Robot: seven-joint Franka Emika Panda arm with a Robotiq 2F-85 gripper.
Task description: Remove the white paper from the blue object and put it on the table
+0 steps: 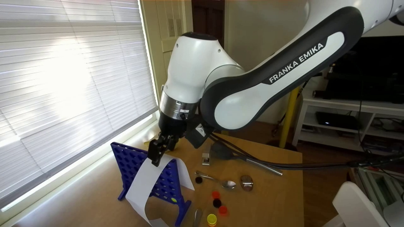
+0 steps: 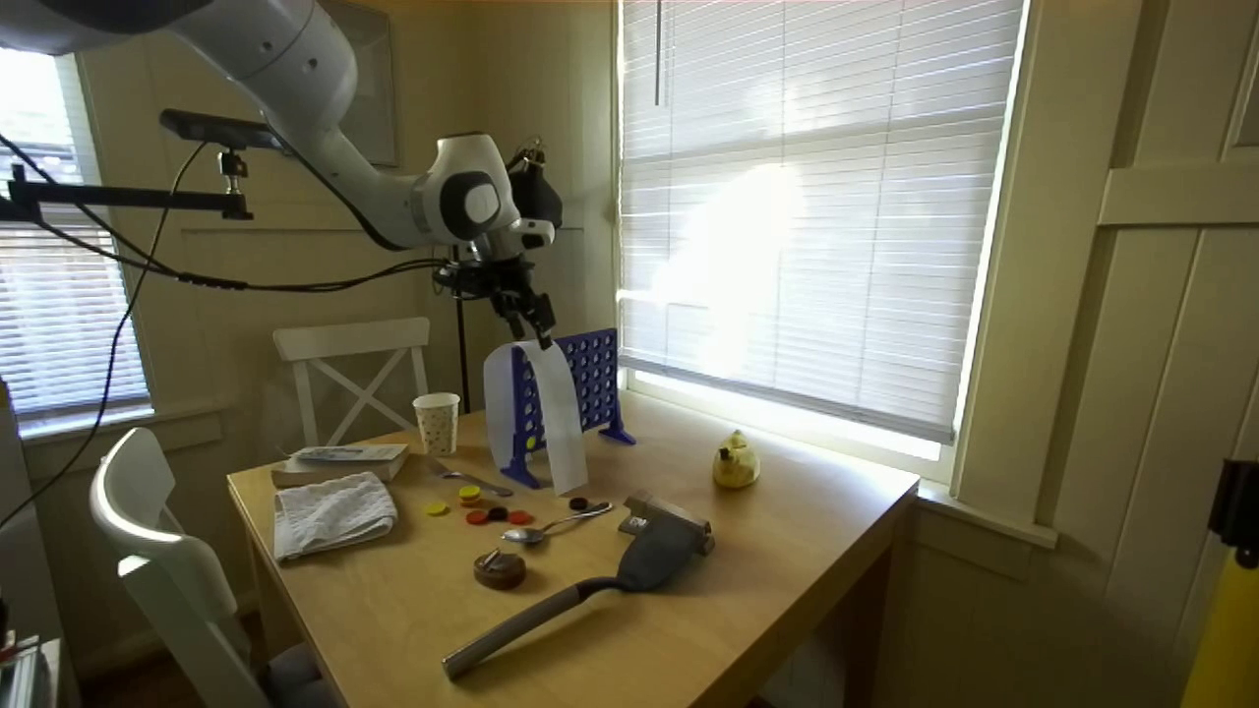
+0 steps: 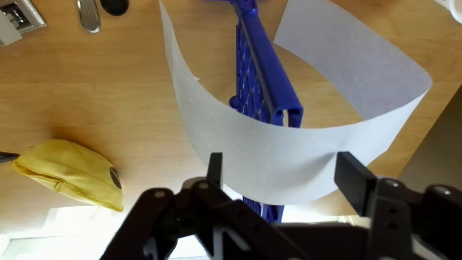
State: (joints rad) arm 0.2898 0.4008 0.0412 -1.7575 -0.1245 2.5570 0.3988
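The white paper (image 1: 143,181) is a long strip draped over the top edge of the blue object (image 1: 169,183), hanging down on both sides in both exterior views (image 2: 561,418). The blue object (image 2: 595,379) is an upright grid frame on the wooden table (image 1: 268,201). In the wrist view the paper (image 3: 267,155) curves across the frame's top rail (image 3: 269,68). My gripper (image 3: 281,168) is open, its two fingers wide apart over the paper with nothing gripped. In the exterior views it is just above the frame's top (image 1: 162,154). Whether a fingertip touches the paper I cannot tell.
A yellow pouch (image 3: 72,173) lies on the table near the window. A spatula (image 2: 654,556), a spoon (image 2: 526,536), a round brown item (image 2: 500,568) and several small discs (image 1: 222,210) lie around. A paper cup (image 2: 437,423), books (image 2: 344,462) and a white cloth (image 2: 334,516) stand farther off.
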